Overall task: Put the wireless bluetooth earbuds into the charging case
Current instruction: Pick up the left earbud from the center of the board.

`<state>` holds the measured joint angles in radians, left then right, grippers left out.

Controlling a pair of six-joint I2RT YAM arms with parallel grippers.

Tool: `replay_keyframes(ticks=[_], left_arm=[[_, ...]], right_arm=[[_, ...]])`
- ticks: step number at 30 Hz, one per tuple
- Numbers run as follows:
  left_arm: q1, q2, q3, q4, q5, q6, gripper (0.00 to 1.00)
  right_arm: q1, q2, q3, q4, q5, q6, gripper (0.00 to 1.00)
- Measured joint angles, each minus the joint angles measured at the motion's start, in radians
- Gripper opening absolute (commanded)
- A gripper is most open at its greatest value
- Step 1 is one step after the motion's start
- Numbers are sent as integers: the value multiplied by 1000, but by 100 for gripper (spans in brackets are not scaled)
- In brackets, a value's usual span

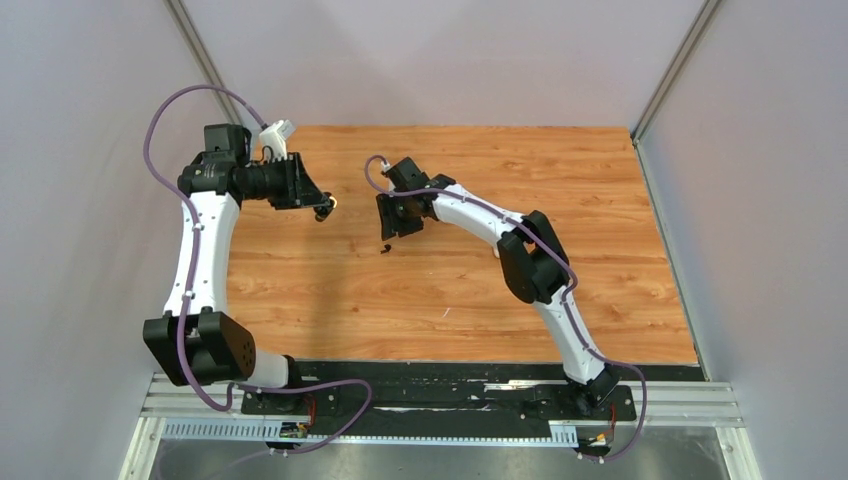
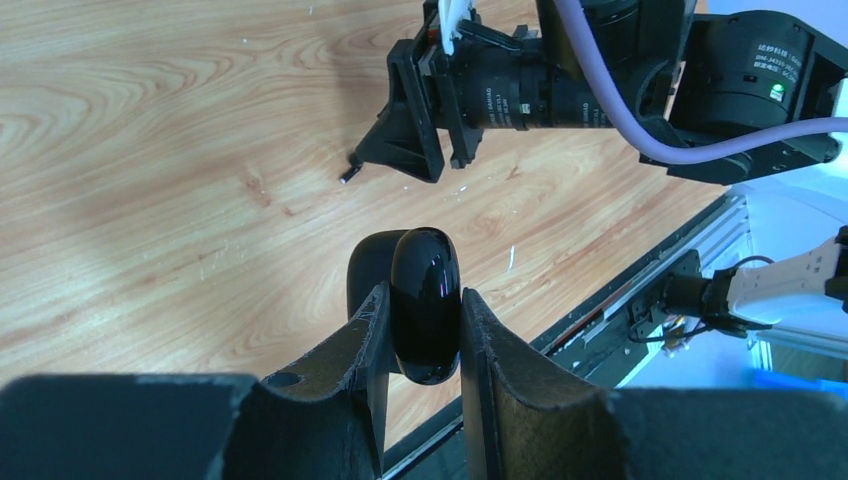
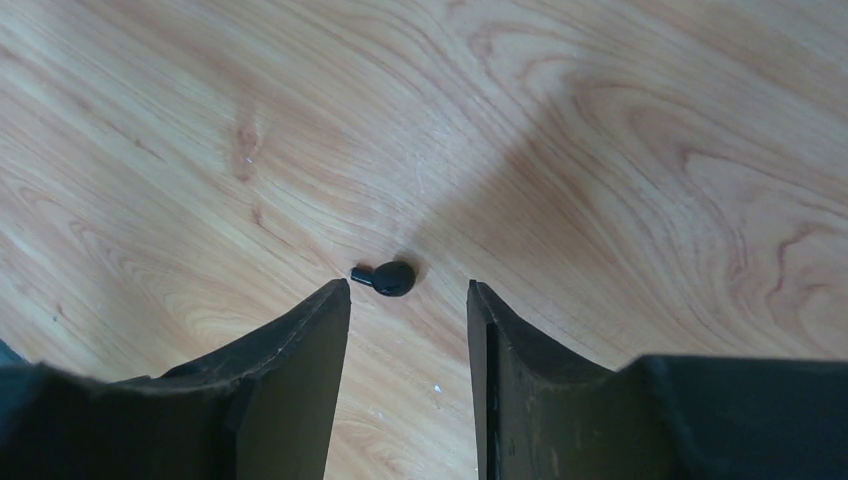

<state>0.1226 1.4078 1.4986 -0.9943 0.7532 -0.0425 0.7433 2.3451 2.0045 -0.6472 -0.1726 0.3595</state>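
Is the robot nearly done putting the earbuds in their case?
Not yet. Done: the left hand has the black charging case gripped. In hand: the right hand hangs open over a black earbud on the wooden table. Left: grabbing it and slotting it in.

- The black earbud (image 3: 385, 278) lies on bare surface (image 3: 620, 140), with open wood on every side of it.
- The right hand (image 3: 407, 292) hangs just short of it, and the gap between its parted fingers is wider than the earbud.
- The left hand (image 2: 425, 300) has no free gap, since the black case (image 2: 424, 265) fills it.
- A strip of bare surface lies open between the two hands.
- Grey walls (image 1: 90, 100) close the left, far and right sides.
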Motion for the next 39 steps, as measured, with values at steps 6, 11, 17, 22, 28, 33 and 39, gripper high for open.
replay_keyframes(ticks=[6,11,17,22,28,33,39], left_arm=[[10,-2,-19,11,22,-21,0],[17,-4,-26,22,34,-28,0],[23,-6,-38,26,46,-31,0],[25,-6,-38,27,53,-32,0],[26,-5,-38,29,58,-34,0],[27,-5,-38,29,60,-34,0],[29,5,-39,27,68,-28,0]], right_arm=[[15,27,17,-32,7,23,41],[27,59,53,-55,6,33,40],[29,84,72,-70,1,39,37],[28,84,71,-77,-1,50,35],[28,86,71,-78,-1,69,31],[26,90,75,-77,-3,82,16],[20,90,76,-66,-4,75,0]])
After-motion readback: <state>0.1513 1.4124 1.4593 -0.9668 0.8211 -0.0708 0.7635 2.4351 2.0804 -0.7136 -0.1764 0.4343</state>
